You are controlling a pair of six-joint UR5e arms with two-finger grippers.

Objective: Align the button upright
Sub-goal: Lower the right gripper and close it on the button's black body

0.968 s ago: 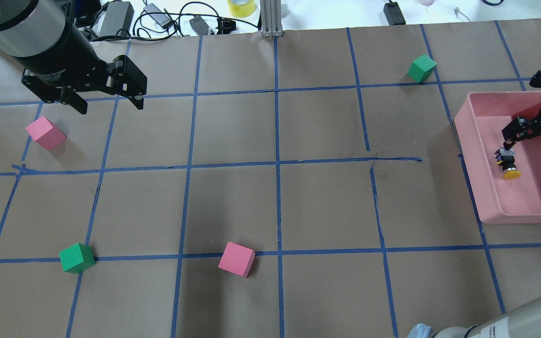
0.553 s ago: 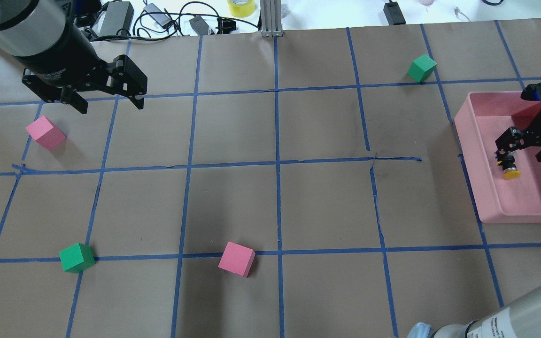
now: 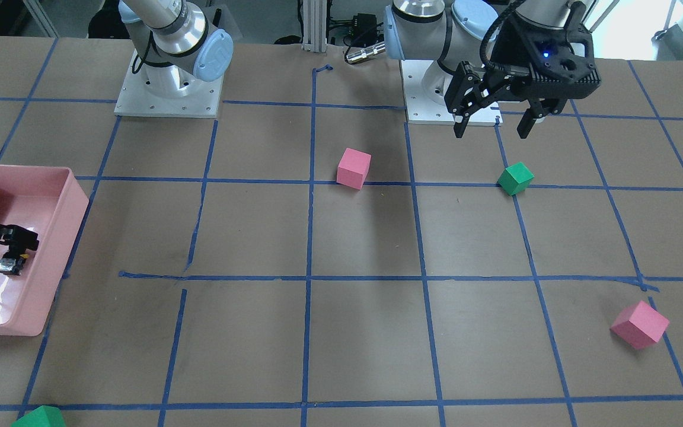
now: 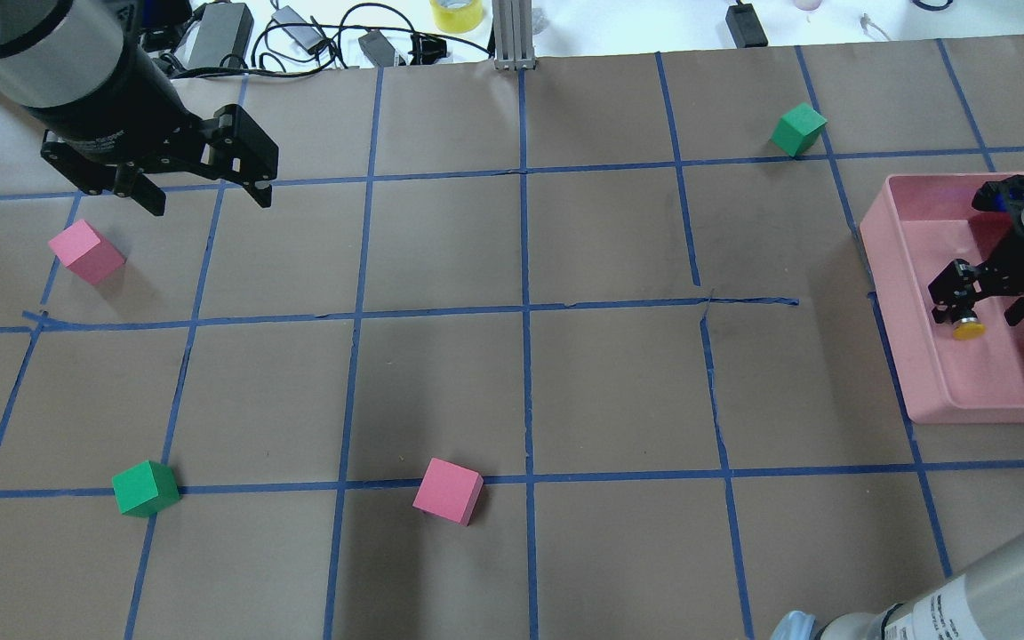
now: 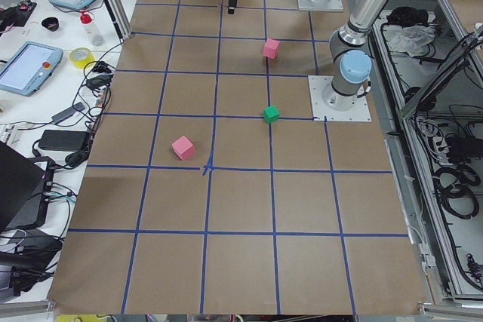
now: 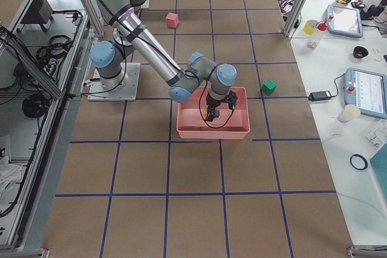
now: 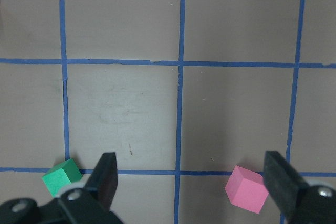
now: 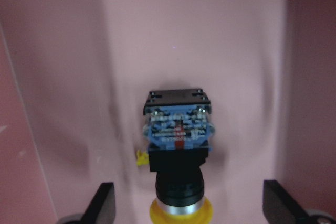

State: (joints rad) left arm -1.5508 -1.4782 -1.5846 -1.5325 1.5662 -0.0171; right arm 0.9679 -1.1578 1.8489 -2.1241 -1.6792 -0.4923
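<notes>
The button (image 8: 178, 145) lies on its side on the floor of the pink tray (image 4: 885, 267), base block away from the wrist camera and yellow cap (image 4: 970, 331) towards it. My right gripper (image 4: 988, 307) is open and low inside the tray. The button sits between its fingers in the right wrist view, with no contact. In the front-facing view one finger (image 3: 21, 240) stands just above the button (image 3: 9, 264). My left gripper (image 4: 210, 200) is open and empty, above the table's far left.
A pink cube (image 4: 85, 252) lies far below the left gripper, off to its side. A green cube (image 4: 145, 487) and a second pink cube (image 4: 448, 491) sit near the front. Another green cube (image 4: 798, 129) is near the tray's far corner. Cables lie past the far edge.
My right gripper has shifted slightly left and down in the overhead view, so a finger now hides the button's base. The yellow cap has stayed put. The left arm has not moved.
</notes>
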